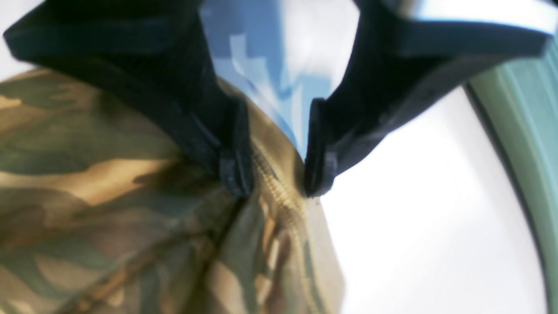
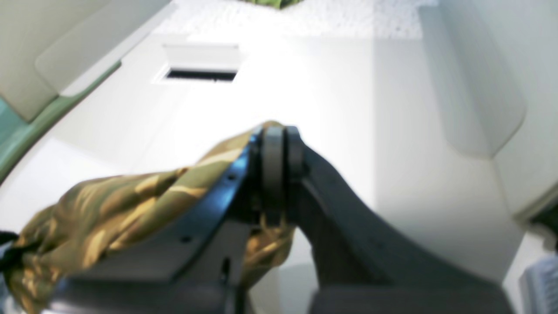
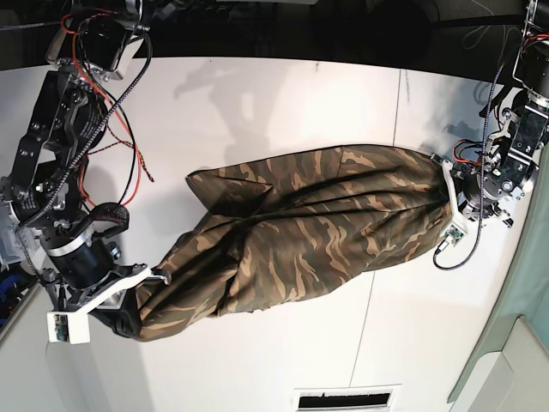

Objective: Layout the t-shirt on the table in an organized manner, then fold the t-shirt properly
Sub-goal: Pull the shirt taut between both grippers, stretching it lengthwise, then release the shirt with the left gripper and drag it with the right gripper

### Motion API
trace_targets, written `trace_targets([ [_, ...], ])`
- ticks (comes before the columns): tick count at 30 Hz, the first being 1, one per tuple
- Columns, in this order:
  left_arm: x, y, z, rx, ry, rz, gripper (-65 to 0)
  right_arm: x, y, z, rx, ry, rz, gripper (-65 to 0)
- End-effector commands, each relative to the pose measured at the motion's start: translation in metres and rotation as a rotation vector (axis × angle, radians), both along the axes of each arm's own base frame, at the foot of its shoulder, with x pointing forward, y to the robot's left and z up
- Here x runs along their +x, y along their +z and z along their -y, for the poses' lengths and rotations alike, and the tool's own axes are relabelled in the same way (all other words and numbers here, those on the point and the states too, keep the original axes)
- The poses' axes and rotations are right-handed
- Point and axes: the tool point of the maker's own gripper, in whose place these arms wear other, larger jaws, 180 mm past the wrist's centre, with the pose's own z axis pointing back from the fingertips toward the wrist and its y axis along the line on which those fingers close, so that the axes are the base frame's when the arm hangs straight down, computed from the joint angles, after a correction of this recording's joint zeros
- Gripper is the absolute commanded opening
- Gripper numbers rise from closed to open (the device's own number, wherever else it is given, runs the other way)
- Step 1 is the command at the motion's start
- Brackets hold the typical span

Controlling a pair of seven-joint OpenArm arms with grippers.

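- Black right gripper [image 2: 279, 150] fills the right wrist view, jaws pressed tight together with a bunch of the camo-print olive, brown and tan t-shirt [image 2: 109, 200] pinched in them.
- Left gripper [image 1: 274, 174] has black jaws part-open, touching a ribbed seam of the t-shirt [image 1: 130, 196]; can't tell if it's really clamped.
- T-shirt [image 3: 309, 232] stretches between both grippers over the matte white table [image 3: 257, 112], bunched and creased.

Both wrist views soft with blur. Left gripper [image 1: 277, 174] cropped at the top edge, t-shirt [image 1: 109, 209] running off left and bottom. Right gripper [image 2: 279, 148] pads masking the pinched cloth; base view hiding both grips.
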Motion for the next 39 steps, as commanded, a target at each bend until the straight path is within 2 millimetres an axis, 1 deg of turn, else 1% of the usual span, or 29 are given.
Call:
trace_targets([
  [1,0.009,0.011,-0.005,0.005,-0.010,0.020,-40.7,0.000,0.008,0.000,0.003,0.002,0.033,-65.0],
  [5,0.020,0.020,-0.002,-0.007,-0.022,0.059,-40.7,-0.015,-0.023,0.011,-0.082,-0.035,-0.047,-65.0],
  [9,0.025,0.023,-0.002,-0.007,-0.024,0.071,-40.7,-0.027,-0.043,0.029,-0.141,-0.090,-0.106,-65.0],
  [10,0.026,0.024,-0.002,-0.006,-0.024,0.073,-40.7,-0.028,-0.045,0.036,-0.155,-0.114,-0.115,-62.8],
  [12,0.030,0.028,-0.002,-0.002,-0.024,0.083,-40.7,-0.031,-0.050,0.056,-0.191,-0.193,-0.135,-52.3],
  [13,0.033,0.030,-0.003,-0.001,-0.025,0.090,-40.7,-0.032,-0.050,0.067,-0.213,-0.233,-0.142,-48.9],
  [14,0.037,0.034,-0.003,0.003,-0.026,0.098,-40.7,-0.032,-0.050,0.076,-0.234,-0.269,-0.146,-46.8],
  [16,0.044,0.041,-0.004,0.004,-0.026,0.117,-40.7,-0.035,-0.052,0.087,-0.253,-0.311,-0.168,-46.0],
  [19,0.055,0.051,-0.004,0.004,-0.025,0.143,-40.7,-0.041,-0.063,0.086,-0.234,-0.312,-0.236,-46.0],
  [21,0.061,0.057,-0.003,-0.008,-0.019,0.160,-40.7,-0.048,-0.072,0.078,-0.183,-0.283,-0.263,-46.0],
  [24,0.071,0.068,-0.002,-0.058,0.038,0.179,-40.7,-0.064,-0.089,0.068,-0.147,-0.241,-0.309,-46.0],
  [25,0.074,0.073,-0.001,-0.086,0.050,0.188,-40.7,-0.071,-0.096,0.068,-0.152,-0.240,-0.330,-45.1],
  [27,0.078,0.088,0.010,-0.161,0.040,0.216,-40.7,-0.087,-0.110,0.074,-0.166,-0.249,-0.366,-39.9],
  [30,0.074,0.105,0.022,-0.251,0.023,0.202,-40.7,-0.112,-0.126,0.085,-0.141,-0.282,-0.400,-30.6],
  [33,0.064,0.106,0.025,-0.334,0.062,0.175,-40.7,-0.125,-0.141,0.093,-0.064,-0.312,-0.424,-29.8],
  [35,0.056,0.102,0.020,-0.387,0.110,0.162,-40.7,-0.127,-0.151,0.096,-0.032,-0.320,-0.431,-29.8],
  [36,0.050,0.098,0.017,-0.407,0.134,0.148,-40.7,-0.127,-0.157,0.095,-0.013,-0.310,-0.434,-29.8],
  [39,0.026,0.078,0.018,-0.448,0.172,0.066,-40.7,-0.120,-0.174,0.081,0.055,-0.247,-0.450,-29.8],
])
